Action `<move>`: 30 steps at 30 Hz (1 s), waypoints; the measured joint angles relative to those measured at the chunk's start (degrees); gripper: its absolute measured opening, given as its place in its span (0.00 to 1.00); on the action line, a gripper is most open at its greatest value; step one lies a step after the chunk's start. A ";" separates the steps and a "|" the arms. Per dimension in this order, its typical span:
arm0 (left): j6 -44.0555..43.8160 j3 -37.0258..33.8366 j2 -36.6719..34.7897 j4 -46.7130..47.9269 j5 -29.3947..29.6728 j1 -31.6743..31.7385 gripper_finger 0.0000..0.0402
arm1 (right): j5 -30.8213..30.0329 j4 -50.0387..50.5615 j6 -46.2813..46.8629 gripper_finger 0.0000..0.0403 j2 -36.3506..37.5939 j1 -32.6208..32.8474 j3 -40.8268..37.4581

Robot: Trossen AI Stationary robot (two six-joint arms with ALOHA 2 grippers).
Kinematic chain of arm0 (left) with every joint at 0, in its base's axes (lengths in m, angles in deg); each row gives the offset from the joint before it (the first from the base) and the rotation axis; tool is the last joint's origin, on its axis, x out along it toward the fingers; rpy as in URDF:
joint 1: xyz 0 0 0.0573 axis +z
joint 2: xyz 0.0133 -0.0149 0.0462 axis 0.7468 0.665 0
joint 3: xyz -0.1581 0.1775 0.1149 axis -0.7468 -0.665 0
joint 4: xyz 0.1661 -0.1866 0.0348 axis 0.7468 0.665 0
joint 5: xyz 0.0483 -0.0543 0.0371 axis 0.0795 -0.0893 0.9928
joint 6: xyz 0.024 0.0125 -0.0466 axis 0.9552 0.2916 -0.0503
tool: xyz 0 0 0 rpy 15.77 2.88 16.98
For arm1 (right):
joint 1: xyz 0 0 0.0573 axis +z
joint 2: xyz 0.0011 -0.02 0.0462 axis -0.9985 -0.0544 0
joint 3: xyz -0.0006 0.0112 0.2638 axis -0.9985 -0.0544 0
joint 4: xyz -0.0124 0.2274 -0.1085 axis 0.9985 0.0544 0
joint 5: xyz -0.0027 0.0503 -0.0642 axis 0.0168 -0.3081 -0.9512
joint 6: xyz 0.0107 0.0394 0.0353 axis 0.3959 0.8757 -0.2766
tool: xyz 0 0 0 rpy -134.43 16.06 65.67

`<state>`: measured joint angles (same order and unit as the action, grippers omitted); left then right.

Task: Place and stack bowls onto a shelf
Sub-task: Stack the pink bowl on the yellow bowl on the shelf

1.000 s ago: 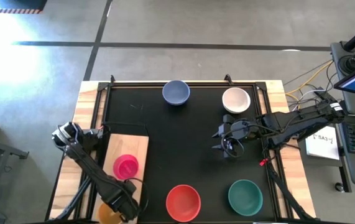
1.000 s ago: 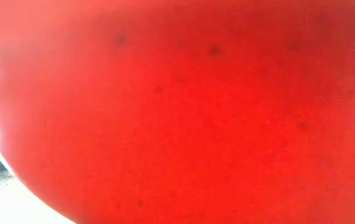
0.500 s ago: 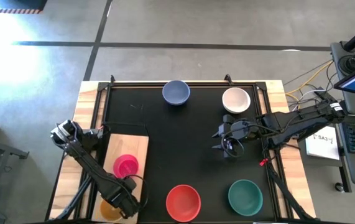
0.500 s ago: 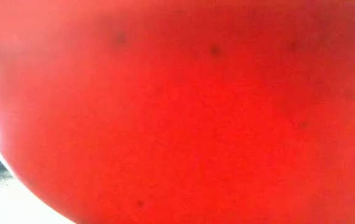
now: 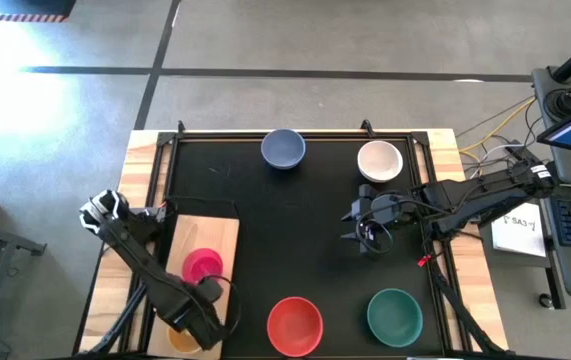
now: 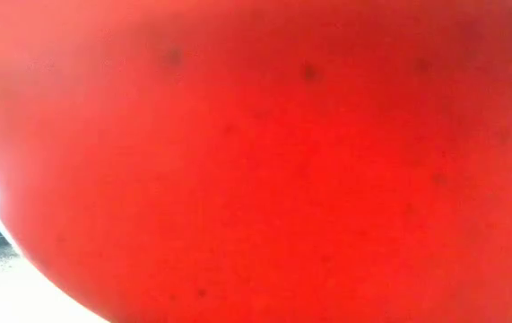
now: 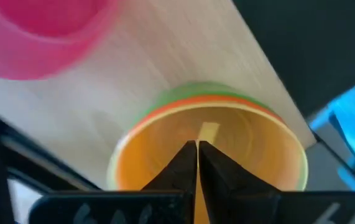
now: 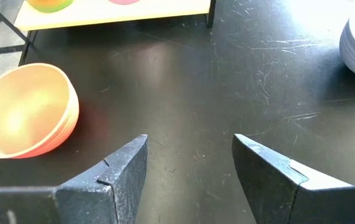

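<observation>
On the wooden shelf at the table's near-left corner, a yellow bowl sits nested in an orange bowl and a green bowl, beside the magenta bowl. The left gripper hangs over the yellow bowl with its fingers pressed together, grasping nothing. The red bowl and teal bowl stand along the near edge, the blue-grey bowl and white bowl at the far edge. The right gripper waits near the white bowl, fingers spread.
</observation>
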<state>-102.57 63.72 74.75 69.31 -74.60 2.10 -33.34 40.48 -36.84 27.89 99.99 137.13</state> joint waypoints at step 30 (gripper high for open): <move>12.82 1.99 1.55 11.39 11.86 10.22 0.32 | 0.00 3.39 -0.51 0.55 0.00 0.00 0.00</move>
<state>-89.75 65.70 76.30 80.70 -62.74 12.32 -33.34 43.87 -37.35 27.89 99.99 137.13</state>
